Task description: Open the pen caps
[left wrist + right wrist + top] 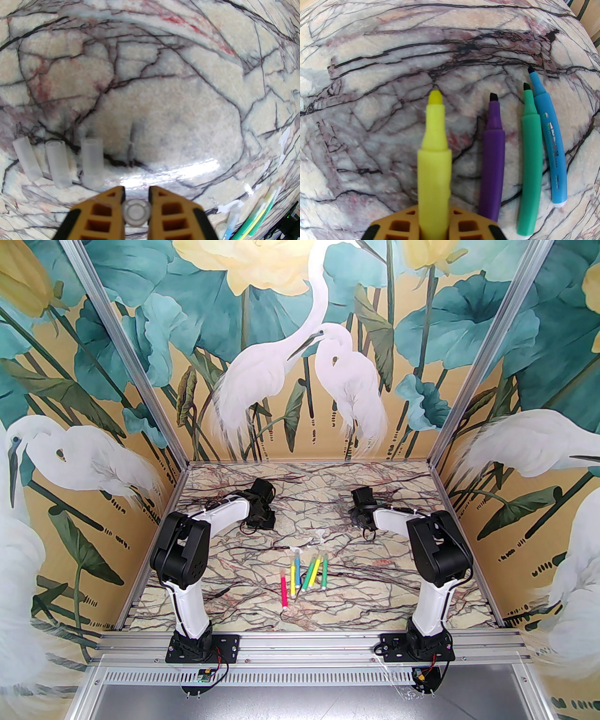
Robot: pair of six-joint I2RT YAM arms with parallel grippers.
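Marble-print table [225, 601], veined and glossy, is boxed on three sides by a heron-and-lotus mural [328, 357].

One pen cap [136, 212] is seen end-on just above the tabletop. It is pinched in the left gripper [136, 194], whose jaws are drawn narrow onto it. Three loose caps [58, 164] are laid side by side on the marble to that gripper's left, near each other but apart, mouths apparently pointing away from the camera.

Handling, as judged: the caps are v. light, thin-walled, stiff but crushable, and slick. Being round they'd roll, and being clear they're easily lost vs. the pale marble. A cap is best taken across the mid-wall w/ a light squeeze, not at the rim.

The yellow pen [434, 164], tip bare, is gripped by its barrel in the right gripper [434, 221], closed snug round it. Beside it on the table are a purple pen [492, 152], a green pen [530, 164] and a blue pen [549, 145], all uncapped. The green and blue ones lie close together, poss. touching.

From above, a bunch of coloured pens [304, 575] is seen mid-table between the arms. Clear caps seem to be on their far ends, but they're too small to be sure. If so, more pulls are prob. needed.

Glare on the table suggests low friction, so a dropped cap may skid.
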